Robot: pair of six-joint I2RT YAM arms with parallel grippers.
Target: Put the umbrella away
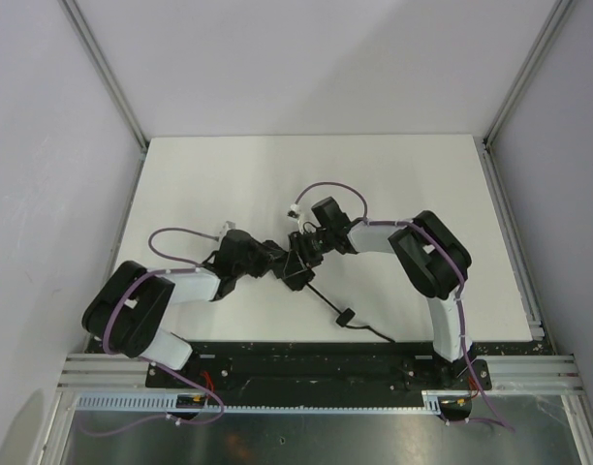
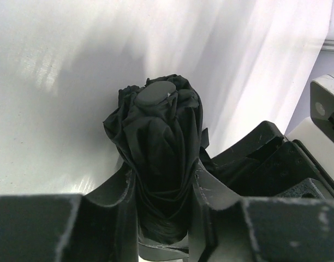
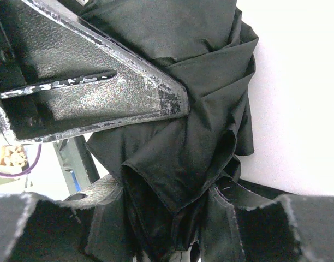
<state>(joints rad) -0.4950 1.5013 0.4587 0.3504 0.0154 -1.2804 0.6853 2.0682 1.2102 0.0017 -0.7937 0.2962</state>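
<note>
The umbrella [image 1: 298, 269] is a bunched black fabric bundle at the middle of the white table, where both arms meet. From it a thin dark shaft runs toward the near right, with a small knob [image 1: 343, 317] on it. In the left wrist view the folded umbrella [image 2: 159, 125] points away with a round flat cap [image 2: 155, 93] on its end. My left gripper [image 2: 164, 183] is shut on its fabric body. My right gripper [image 3: 170, 221] is open around creased folds of the umbrella [image 3: 194, 136], close beside the left gripper's finger [image 3: 90, 71].
The white table [image 1: 229, 184] is walled by pale panels at the back and both sides, with metal rails [image 1: 510, 223] along the edges. Purple cables [image 1: 175, 232] loop over both arms. The arm bases sit on a black bar [image 1: 306, 363] at the near edge.
</note>
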